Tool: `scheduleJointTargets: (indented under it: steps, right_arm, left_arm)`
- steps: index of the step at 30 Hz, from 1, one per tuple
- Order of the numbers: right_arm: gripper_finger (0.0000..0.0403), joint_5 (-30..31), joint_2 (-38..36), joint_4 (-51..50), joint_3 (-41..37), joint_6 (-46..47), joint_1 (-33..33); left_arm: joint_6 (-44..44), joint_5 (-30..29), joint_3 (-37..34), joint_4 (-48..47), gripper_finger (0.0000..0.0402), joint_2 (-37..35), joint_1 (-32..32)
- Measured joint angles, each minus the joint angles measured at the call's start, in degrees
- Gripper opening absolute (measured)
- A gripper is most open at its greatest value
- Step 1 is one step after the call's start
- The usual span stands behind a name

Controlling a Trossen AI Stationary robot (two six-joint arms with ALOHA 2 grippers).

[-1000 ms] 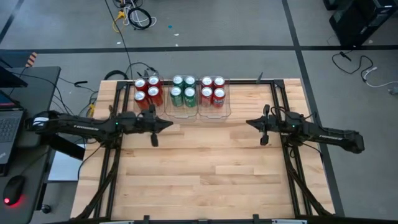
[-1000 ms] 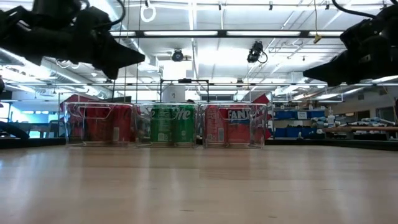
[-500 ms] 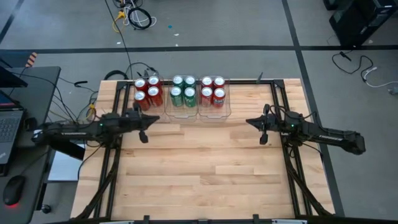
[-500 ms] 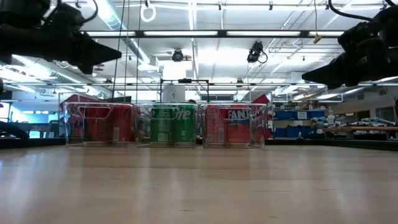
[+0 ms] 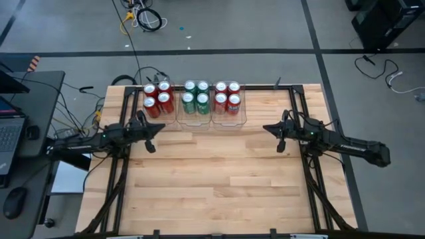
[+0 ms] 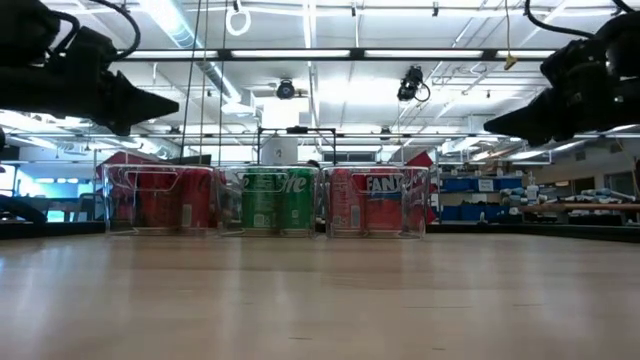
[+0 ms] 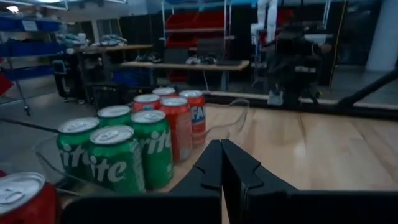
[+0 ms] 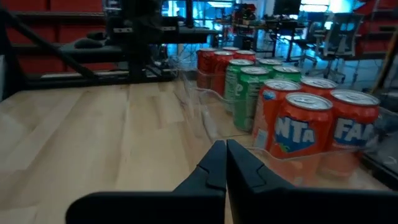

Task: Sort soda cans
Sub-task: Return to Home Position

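Sorting looks done: cans (image 5: pixel 196 97) sit red/green/red in three bins (image 5: pixel 196 120) at the far edge of the table (image 5: pixel 219 179). Left pincer (image 5: pixel 159 127) and right pincer (image 5: pixel 266 128) are both closed tight and empty, hovering either side. Next: park arms at home, clear of bins.
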Motion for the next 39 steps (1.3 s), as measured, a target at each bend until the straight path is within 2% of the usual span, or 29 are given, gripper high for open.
scheduleJointTargets:
  steps: [9,17,21,29,39]
  right_arm:
    - [0.0,2.4,4.94,-0.25,0.04,1.65,-2.53]
    - [0.0,0.85,5.03,1.67,0.04,3.54,-2.81]
    - [0.0,-1.54,2.64,1.91,0.23,3.94,-2.77]
    - [0.0,1.53,-6.92,-0.71,0.35,4.35,-2.8]
    - [0.0,1.51,-3.79,-0.71,0.37,5.2,-2.79]
  left_arm:
    - [-2.43,0.63,-0.02,0.2,0.0004,-0.35,-0.02]
    - [-3.87,1.0,-0.02,-0.12,0.0006,-0.28,-0.07]
    - [-3.83,1.0,-0.02,0.57,0.0006,-0.26,-0.07]
    - [-3.76,0.98,-0.04,0.53,0.0006,-0.26,-0.07]
    - [-3.76,0.98,-0.04,0.57,0.0007,-0.26,-0.07]
